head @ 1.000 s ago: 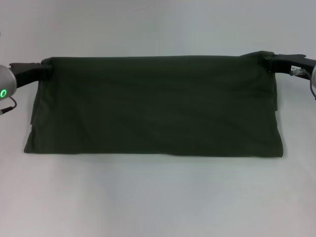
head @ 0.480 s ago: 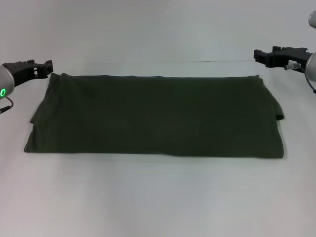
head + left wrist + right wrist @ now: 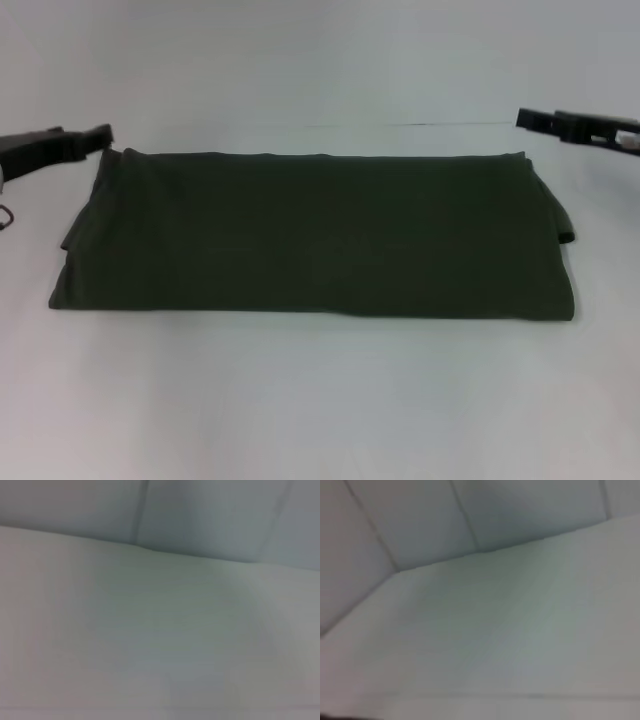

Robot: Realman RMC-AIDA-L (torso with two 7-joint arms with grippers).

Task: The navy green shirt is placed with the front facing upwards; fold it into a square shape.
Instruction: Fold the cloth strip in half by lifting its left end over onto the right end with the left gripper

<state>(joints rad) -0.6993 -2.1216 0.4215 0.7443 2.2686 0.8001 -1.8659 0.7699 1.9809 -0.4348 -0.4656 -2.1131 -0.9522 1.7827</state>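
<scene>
On our left, the left tool hangs just off the far left corner of the navy green shirt, holding nothing; how wide it stands we cannot tell. The shirt lies flat on the white table, folded into a long band running side to side, its near edge straight, with bare surface in front and behind. At far right the right tool hovers clear of the far right corner, likewise unreadable. Only our head view shows shirt and tools; both wrist views give blurred white surface.
</scene>
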